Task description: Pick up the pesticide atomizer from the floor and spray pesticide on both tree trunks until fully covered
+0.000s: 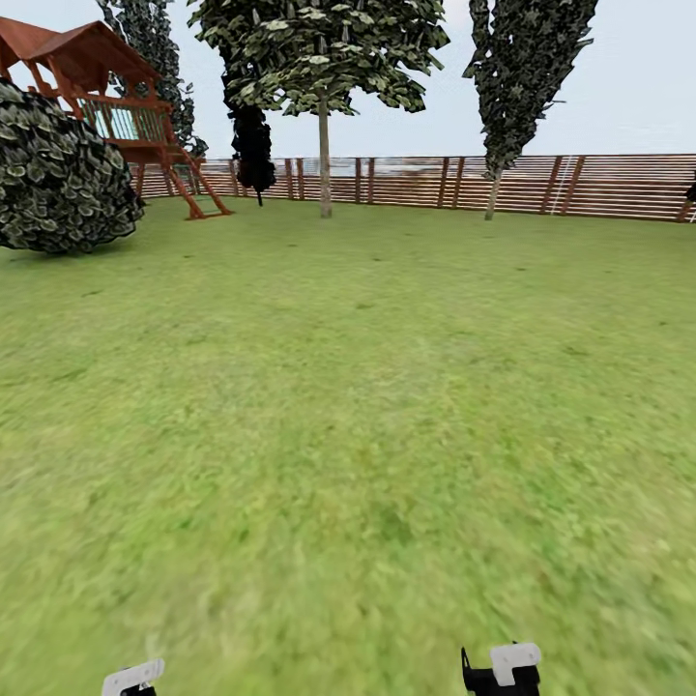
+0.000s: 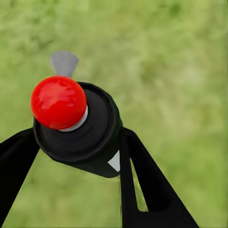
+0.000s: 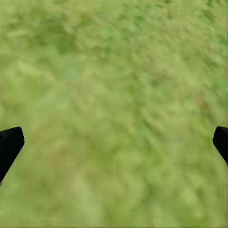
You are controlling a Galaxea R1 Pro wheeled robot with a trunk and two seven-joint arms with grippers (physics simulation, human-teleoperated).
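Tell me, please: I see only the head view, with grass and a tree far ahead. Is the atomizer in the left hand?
Observer: Yes. In the left wrist view the left hand is shut on the pesticide atomizer.
Operator: Which way is its red top?
Observer: The red top faces the wrist camera.
Operator: And the right hand?
Observer: The right hand is open, with only grass between its fingers.
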